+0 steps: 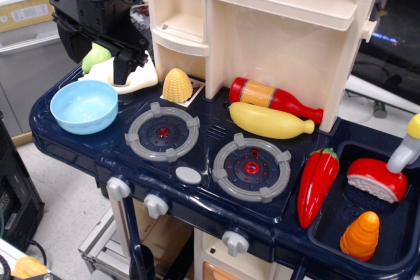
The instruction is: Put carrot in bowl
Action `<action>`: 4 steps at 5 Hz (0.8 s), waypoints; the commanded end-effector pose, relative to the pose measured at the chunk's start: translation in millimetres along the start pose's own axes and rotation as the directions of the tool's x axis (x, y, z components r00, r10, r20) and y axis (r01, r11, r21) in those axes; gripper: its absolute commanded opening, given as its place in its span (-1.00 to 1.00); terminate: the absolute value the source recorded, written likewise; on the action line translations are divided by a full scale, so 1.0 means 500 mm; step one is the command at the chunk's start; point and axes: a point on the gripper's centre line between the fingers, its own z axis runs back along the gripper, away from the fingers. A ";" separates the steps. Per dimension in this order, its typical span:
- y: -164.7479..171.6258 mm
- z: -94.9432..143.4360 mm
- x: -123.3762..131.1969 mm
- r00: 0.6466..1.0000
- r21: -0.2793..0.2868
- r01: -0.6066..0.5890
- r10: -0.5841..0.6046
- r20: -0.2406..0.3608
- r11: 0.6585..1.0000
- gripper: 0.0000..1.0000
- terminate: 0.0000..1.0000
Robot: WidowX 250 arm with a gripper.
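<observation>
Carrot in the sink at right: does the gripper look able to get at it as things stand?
Probably yes. The carrot stands uncovered in the sink, open from above, apart from the red piece. The gripper is far across the stove, near the bowl.

The light blue round plastic bowl (84, 106) sits at the far left of the dark navy toy-kitchen tabletop (197, 191), the black robot claw (123, 70) just behind it. Far right, the stubby orange ridged toy carrot (360, 235) lies in the sink basin (328, 231), right of the long red chili pepper (317, 183).

Toy kitchen playset (275, 44) in a lab (or workshop), plastic burners (162, 131), dark screen behind
</observation>
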 end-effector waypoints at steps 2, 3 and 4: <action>-0.054 0.095 -0.001 0.991 0.044 0.114 -0.110 -0.081 0.993 1.00 -1.00; -0.140 0.139 -0.031 0.991 0.003 0.107 -0.107 -0.082 0.994 1.00 -1.00; -0.236 0.159 -0.041 0.994 -0.050 0.091 -0.094 -0.058 0.995 1.00 -1.00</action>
